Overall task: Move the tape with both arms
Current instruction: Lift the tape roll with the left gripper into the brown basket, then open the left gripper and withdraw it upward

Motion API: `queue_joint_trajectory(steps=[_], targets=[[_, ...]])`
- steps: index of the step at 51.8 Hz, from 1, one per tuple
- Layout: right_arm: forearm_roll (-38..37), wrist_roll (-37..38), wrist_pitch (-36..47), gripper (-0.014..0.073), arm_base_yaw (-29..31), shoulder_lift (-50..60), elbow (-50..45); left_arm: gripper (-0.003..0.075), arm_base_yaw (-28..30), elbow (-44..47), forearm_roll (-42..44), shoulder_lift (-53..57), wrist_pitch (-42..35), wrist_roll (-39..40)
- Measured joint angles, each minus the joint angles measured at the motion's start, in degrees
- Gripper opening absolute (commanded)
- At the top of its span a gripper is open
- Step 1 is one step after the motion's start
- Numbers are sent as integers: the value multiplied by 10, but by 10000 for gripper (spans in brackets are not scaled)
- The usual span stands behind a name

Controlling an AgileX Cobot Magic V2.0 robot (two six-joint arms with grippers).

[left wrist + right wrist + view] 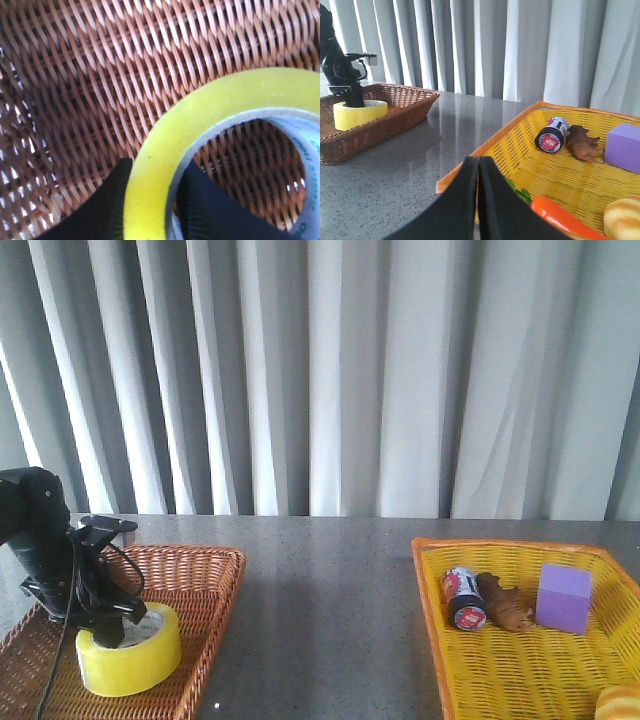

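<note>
The yellow tape (130, 650) lies flat in the brown wicker basket (205, 585) at the left. My left gripper (108, 628) reaches down into it. In the left wrist view the two black fingers straddle the tape's (210, 105) wall, one outside and one inside the white core, shut on it. The tape rests on the basket floor (100, 75). My right gripper (478, 165) is shut and empty, above the near left corner of the yellow basket (485, 147); it is out of the front view. The tape also shows in the right wrist view (360, 113).
The yellow basket (430, 580) at the right holds a small red-and-black can (463, 598), a brown toy animal (503, 603), a purple cube (564, 598), an orange carrot (565, 217), some green leaves and a bread-like thing (620, 703). Grey curtains hang behind the grey table (330, 590).
</note>
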State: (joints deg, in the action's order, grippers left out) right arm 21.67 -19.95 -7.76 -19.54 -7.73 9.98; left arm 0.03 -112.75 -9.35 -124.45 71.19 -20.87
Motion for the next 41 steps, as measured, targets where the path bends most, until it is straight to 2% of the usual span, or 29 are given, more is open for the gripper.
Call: queue_joint_trajectory(steps=[10,29,34,41], targets=[[0,0,0,-5,0,0,0,76,0,0,-9,0,0,8],[0,0,0,-5,0,0,0,326,0,0,-44,0,1,13],[0,0,-1,-5,0,0,0,361,0,-1,-46,0,-1,17],[0,0,-1,-5,0,0,0,367,0,-1,-46,0,-1,20]])
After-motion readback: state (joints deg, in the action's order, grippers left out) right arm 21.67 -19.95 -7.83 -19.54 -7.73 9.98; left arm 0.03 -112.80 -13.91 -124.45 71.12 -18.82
